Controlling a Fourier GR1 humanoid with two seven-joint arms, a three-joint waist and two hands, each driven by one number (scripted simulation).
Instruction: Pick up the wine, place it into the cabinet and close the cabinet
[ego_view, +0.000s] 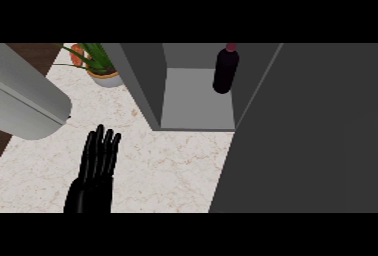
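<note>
Grey cabinet door (303, 130) swung open at right, left hand (96, 165) flat with fingers straight over the marble surface (170, 170), wine bottle (226, 70) upright inside the cabinet (192, 107), potted plant (100, 67) beyond

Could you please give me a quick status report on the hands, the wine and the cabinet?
Left hand open, resting over counter. Right hand out of view. Wine bottle upright inside cabinet. Cabinet door open, not yet closed.
</note>
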